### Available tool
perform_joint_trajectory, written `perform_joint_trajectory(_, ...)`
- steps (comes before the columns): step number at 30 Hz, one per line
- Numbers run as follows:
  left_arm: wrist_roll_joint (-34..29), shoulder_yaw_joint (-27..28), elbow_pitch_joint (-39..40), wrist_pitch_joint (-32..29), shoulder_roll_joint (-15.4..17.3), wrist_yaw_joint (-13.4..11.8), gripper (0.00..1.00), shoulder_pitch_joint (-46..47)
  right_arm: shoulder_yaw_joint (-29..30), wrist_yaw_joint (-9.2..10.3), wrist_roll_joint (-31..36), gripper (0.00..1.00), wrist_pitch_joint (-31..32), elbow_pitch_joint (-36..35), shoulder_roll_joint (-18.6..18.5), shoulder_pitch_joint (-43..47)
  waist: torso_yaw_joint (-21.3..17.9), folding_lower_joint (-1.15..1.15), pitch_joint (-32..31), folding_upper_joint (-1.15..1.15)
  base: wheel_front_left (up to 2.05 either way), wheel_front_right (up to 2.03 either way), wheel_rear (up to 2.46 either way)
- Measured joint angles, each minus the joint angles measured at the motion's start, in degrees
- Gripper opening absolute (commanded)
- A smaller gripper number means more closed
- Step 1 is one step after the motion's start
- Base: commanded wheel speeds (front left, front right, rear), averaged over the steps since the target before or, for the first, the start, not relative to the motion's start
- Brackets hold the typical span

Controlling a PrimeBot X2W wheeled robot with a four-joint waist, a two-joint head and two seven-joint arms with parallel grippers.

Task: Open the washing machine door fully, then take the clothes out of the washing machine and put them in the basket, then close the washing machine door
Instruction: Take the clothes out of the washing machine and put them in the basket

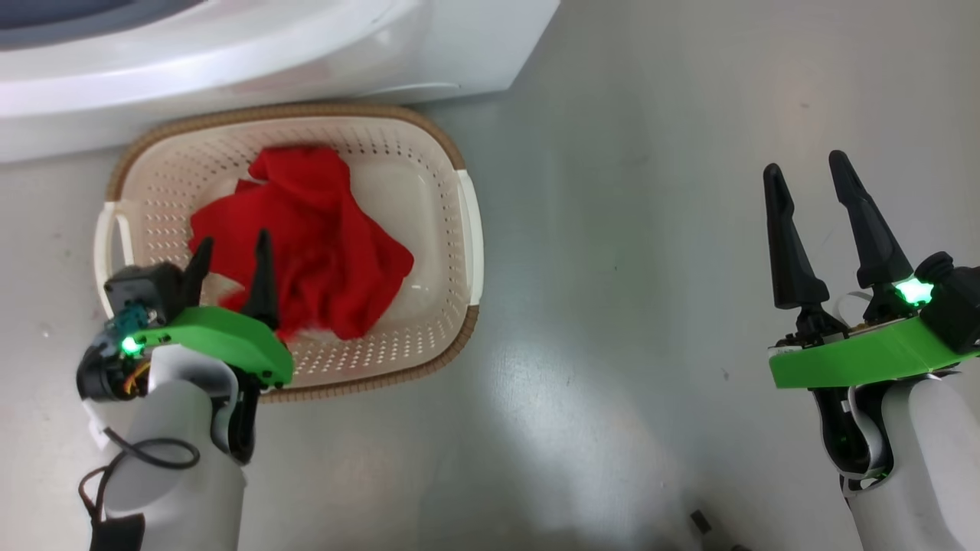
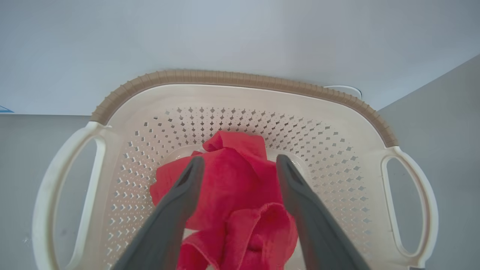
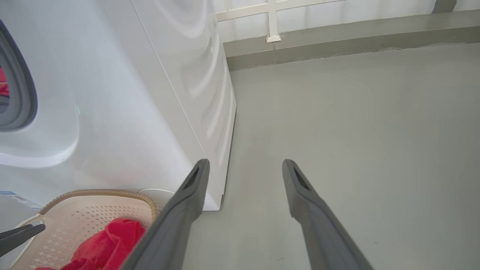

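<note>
Left gripper (image 2: 240,159), jaws apart, over red garment (image 2: 240,191) in cream basket (image 2: 240,77); right gripper (image 1: 805,168), jaws apart, empty, above floor (image 1: 612,229).

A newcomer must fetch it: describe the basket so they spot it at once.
Find the big white boxy washing machine; on the grey floor just before its front stands a cream rectangular plastic basket. Its perforated sides, brown woven-look rim and the crumpled bright red fabric garment inside set it apart.
</note>
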State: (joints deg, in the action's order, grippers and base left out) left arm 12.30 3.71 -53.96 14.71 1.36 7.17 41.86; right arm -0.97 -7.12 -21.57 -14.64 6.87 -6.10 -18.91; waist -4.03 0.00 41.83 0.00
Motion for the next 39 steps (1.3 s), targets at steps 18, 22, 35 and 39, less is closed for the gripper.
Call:
perform_joint_trajectory(18,1.79,0.31,16.37,0.01,-0.02,0.00,1.00,-9.62,-0.07,0.00,-0.01,1.00,0.00,2.18,-0.74,3.23,1.83,0.00,-10.47,0.00,0.00,0.00,0.00)
perform_joint_trajectory(22,1.77,0.34,19.87,0.01,-0.01,0.00,1.00,-12.28,-0.10,0.00,-0.01,1.00,0.00,2.74,-0.96,4.82,2.38,0.00,-13.31,0.00,0.00,0.00,0.00)
perform_joint_trajectory(35,1.20,0.35,30.27,0.00,0.02,0.00,1.00,-20.42,0.43,0.00,-0.01,1.00,0.00,3.77,-1.42,8.75,3.93,0.00,-22.18,0.00,0.00,0.00,0.00)
perform_joint_trajectory(39,0.64,0.35,33.14,0.00,0.05,0.00,1.00,-22.86,0.55,0.00,-0.01,1.00,0.00,3.94,-1.41,10.45,4.23,0.00,-24.39,0.00,0.00,0.00,0.00)
